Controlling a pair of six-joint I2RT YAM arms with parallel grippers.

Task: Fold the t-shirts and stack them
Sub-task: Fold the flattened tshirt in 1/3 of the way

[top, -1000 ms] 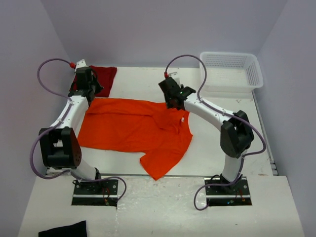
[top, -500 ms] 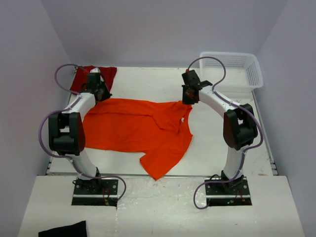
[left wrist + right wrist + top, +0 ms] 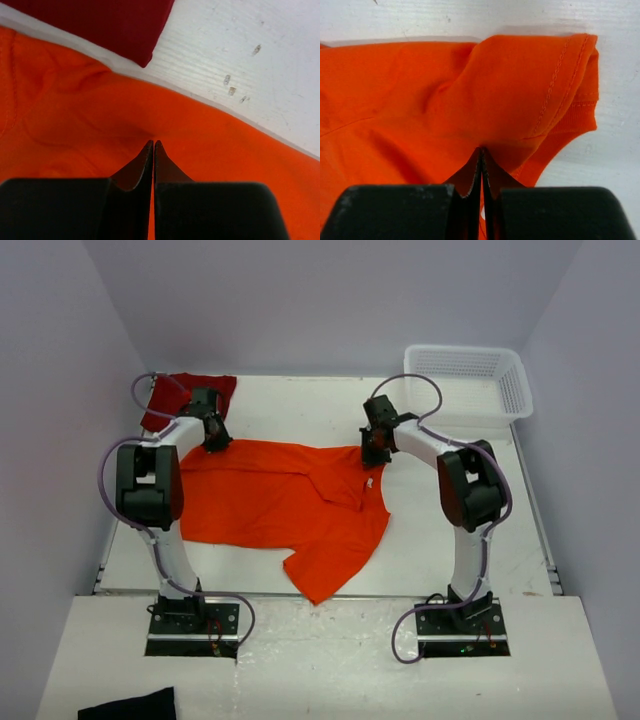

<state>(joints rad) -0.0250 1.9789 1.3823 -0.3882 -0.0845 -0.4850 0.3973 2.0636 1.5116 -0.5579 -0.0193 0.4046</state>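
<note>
On the middle of the table [image 3: 440,530] you have the orange t-shirt [image 3: 270,505], its far side folded in, one sleeve toward the near edge. Far left corner: red t-shirt [image 3: 180,395], unmoved. A second ago your left gripper [image 3: 153,145] and right gripper [image 3: 480,150] stood higher, the right one's jaws apart. Now both are pinched together on the orange t-shirt's far edge. Far right: basket [image 3: 465,385].

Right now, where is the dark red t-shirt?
In the top view, the dark red t-shirt lies at the far left corner of the table, just behind the orange t-shirt, with a narrow strip of table between them.
</note>
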